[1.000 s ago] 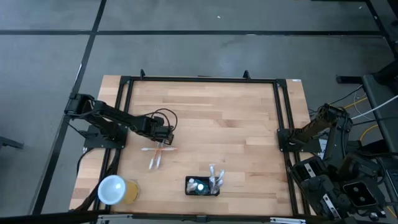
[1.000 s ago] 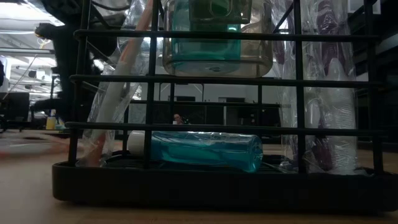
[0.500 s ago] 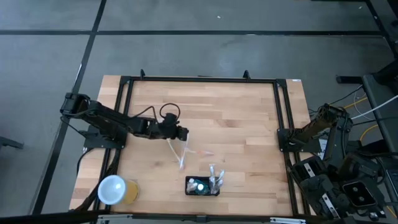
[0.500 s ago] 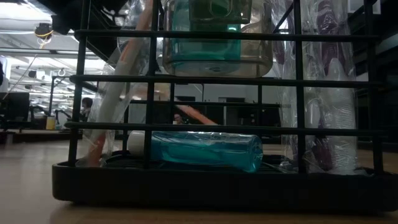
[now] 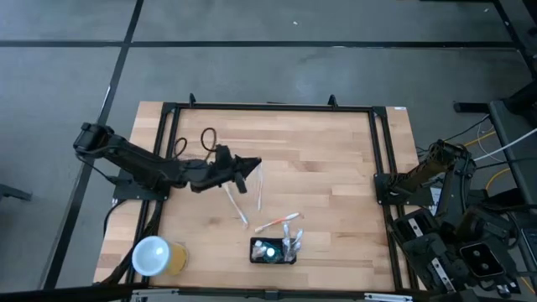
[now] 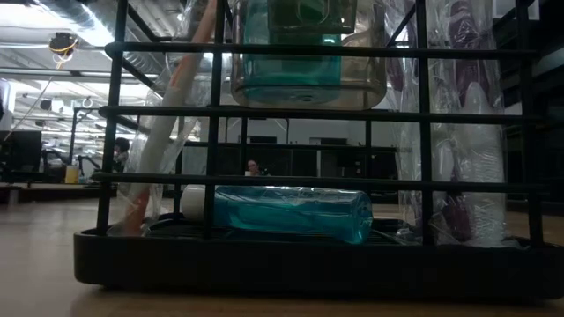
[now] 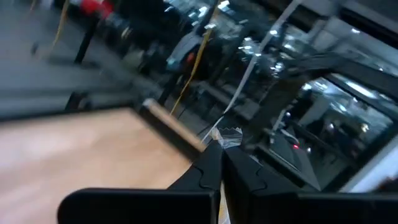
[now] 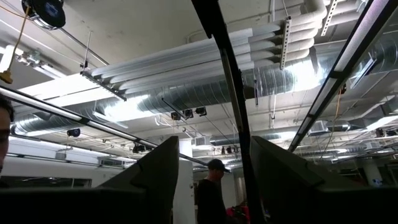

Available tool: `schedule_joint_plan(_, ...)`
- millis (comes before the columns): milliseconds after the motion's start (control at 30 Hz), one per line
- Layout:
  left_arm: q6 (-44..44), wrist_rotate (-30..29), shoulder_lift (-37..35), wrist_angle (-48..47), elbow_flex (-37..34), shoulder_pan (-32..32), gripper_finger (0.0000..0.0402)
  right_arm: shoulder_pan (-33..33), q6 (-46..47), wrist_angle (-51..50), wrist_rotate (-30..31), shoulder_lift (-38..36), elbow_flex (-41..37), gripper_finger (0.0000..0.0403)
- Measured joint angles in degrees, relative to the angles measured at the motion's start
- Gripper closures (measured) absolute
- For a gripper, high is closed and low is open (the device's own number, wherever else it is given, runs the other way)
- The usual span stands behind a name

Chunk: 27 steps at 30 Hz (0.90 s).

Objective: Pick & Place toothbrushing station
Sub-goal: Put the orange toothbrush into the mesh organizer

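Observation:
The toothbrushing station [image 5: 273,251], a small black holder with a teal bottle and wrapped items in it, stands near the table's front edge; it fills the low view [image 6: 308,255]. My left gripper [image 5: 254,163] is over the table's middle left, shut on a clear-wrapped toothbrush [image 5: 258,186]. A second wrapped toothbrush [image 5: 236,207] and an orange-handled one [image 5: 278,222] lie flat on the wood between the gripper and the station. My right gripper [image 8: 214,180] is raised at the table's right side, open, with nothing between its fingers. My left gripper pinches the crinkled end of the clear wrapper [image 7: 227,135] between its two fingertips [image 7: 208,167]. The fingers lie level, coming from the table's left. The wrapped toothbrush runs from the fingertips toward the table's near edge; whether its far tip touches the wood I cannot tell.
A yellow cup with a round white top [image 5: 154,256] stands at the near left corner. A black frame rail [image 5: 268,107] runs round the table. Bare wood [image 5: 327,159] lies across the middle and right. My right arm [image 5: 428,172] is folded beyond the right rail.
My left gripper has shut, risen and gone toward the table's right and far side, tipping from pointing down to level. It has lifted one wrapped toothbrush off the pile. The orange-handled toothbrush has tumbled toward the station; the other one stays on the wood.

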Motion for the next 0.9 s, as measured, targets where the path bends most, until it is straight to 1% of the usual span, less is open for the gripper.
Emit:
schedule_joint_plan(200,22.6,-0.7,-0.2,0.6,8.7,-9.8,0.0400,0.0,-0.1,0.7,0.0,0.0,0.0,0.0202)
schedule_joint_plan(267,29.3,-4.8,0.5,0.7,11.0,-14.2,0.0400,0.0,-0.1,0.9,0.1,0.0,0.0,0.0202)
schedule_joint_plan(333,34.6,-11.5,1.6,0.7,12.4,-18.4,0.0400,0.0,-0.1,1.4,0.2,0.0,0.0,0.0202)
schedule_joint_plan(433,38.3,-20.7,4.8,2.5,12.8,-23.3,0.0400,0.0,0.0,2.1,2.2,0.0,0.0,0.0202)
schedule_joint_plan(533,41.3,-25.9,10.0,8.7,12.8,-25.3,0.0400,-0.1,0.1,2.6,4.7,0.0,0.0,0.0202)
schedule_joint_plan(700,45.2,-29.3,18.5,24.0,12.8,-25.8,0.0400,-1.0,1.7,3.1,5.8,0.0,0.0,0.0202)
schedule_joint_plan(800,47.9,-30.8,21.9,31.5,12.8,-26.2,0.0400,-1.5,3.4,3.2,6.0,0.0,0.0,0.0202)
schedule_joint_plan(900,48.9,-32.4,23.6,32.4,14.2,-27.0,0.0400,-1.5,3.8,3.2,6.0,0.0,0.0,0.0202)
